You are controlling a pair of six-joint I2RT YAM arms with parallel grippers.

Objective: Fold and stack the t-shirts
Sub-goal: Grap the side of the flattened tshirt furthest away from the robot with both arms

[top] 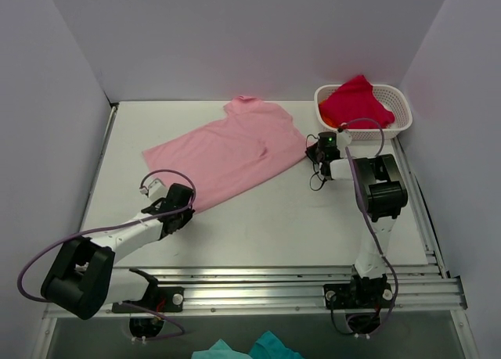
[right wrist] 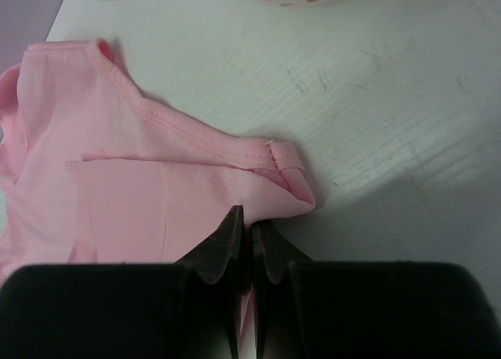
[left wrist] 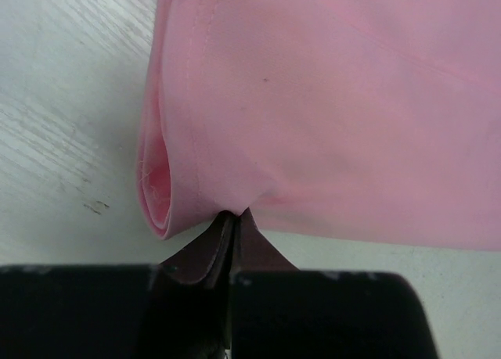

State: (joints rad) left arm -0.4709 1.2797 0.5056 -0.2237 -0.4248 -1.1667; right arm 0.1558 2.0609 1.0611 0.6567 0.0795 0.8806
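Pincers (left wrist: 233, 217) (right wrist: 247, 220) apparently tight on pink t-shirt (top: 235, 152)

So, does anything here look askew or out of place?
The pink shirt lies diagonally across the table, one corner rolled over. The red shirt is bunched in the basket, spilling above its rim.

No legible text or markings.

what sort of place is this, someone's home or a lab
Most likely a robot lab test cell, not a home: plain white walls box in a white table, two arms are bolted to a metal rail, and a pink t-shirt lies as a prop.
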